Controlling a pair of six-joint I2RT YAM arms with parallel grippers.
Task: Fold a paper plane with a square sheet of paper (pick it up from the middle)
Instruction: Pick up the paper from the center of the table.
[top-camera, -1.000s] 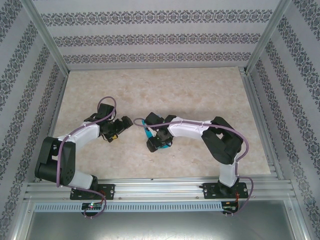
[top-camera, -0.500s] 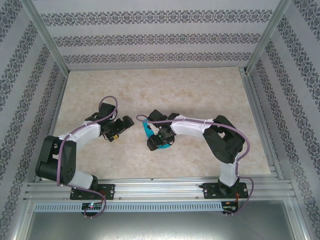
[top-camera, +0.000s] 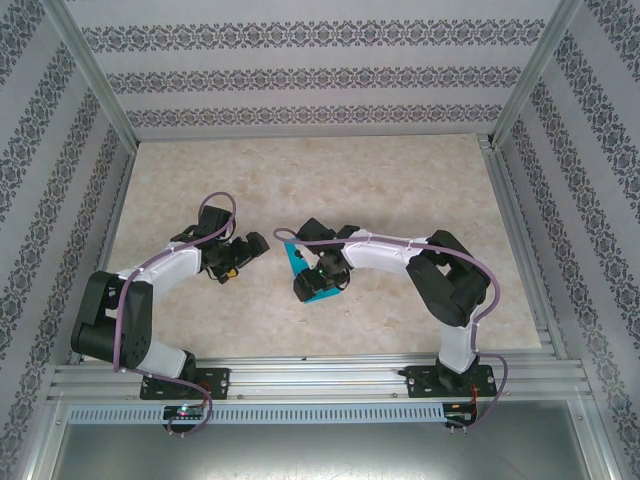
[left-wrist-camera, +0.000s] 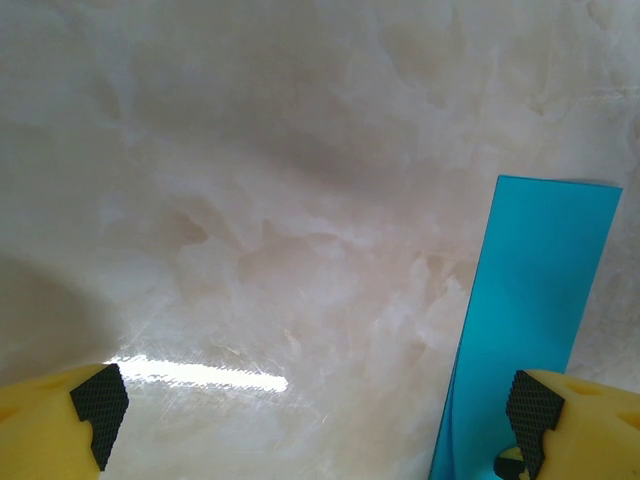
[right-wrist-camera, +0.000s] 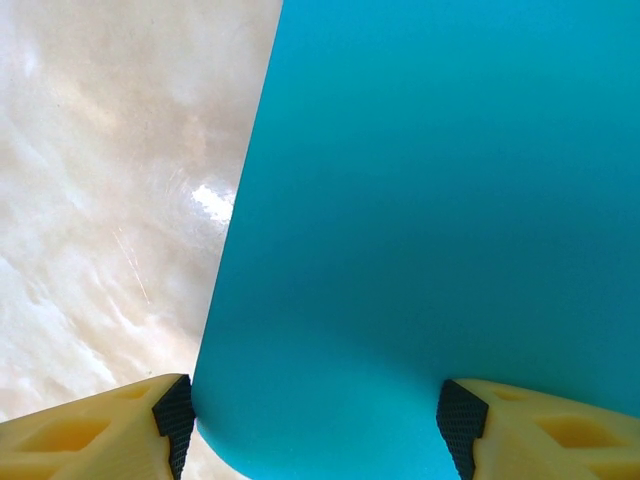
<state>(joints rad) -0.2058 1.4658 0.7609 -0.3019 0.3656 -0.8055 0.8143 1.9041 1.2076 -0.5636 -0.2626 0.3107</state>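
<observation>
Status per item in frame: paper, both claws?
paper: narrow strip shape, not a plane yet, lying on the table under the right claw.
left claw: open, empty, over the table beside the paper.
right claw: open, one finger at the paper's edge, the other over the paper.

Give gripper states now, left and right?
Left gripper: open, empty.
Right gripper: fingers apart, thin teal-blue sheet of paper spanning the gap; grip cannot be told.
</observation>
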